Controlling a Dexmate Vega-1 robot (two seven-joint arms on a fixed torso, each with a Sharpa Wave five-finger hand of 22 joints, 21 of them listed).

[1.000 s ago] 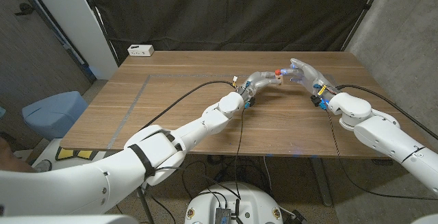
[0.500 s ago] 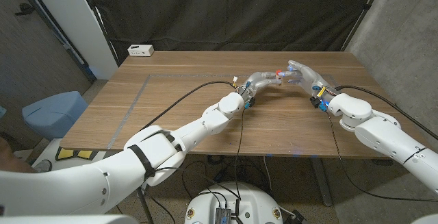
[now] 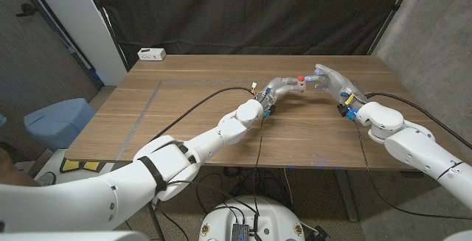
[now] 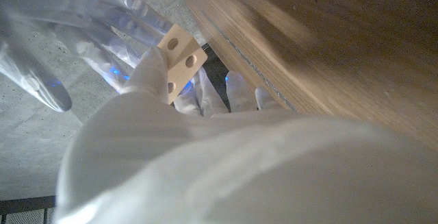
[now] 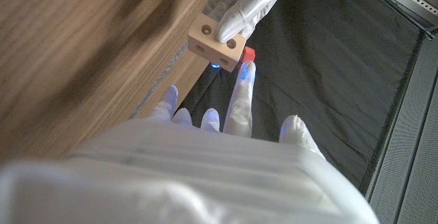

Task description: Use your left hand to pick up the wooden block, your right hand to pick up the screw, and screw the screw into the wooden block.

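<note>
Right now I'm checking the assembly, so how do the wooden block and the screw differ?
The wooden block is pale, boxy, with round holes; the screw shows as a small red piece. The block is held by the left robot hand; the screw sits at the block's side, at a fingertip of the right robot hand. Both are raised off the table.

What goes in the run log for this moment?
left hand: holds wooden block above table | right hand: fingertip at red screw | screw: at block, depth unclear
</note>
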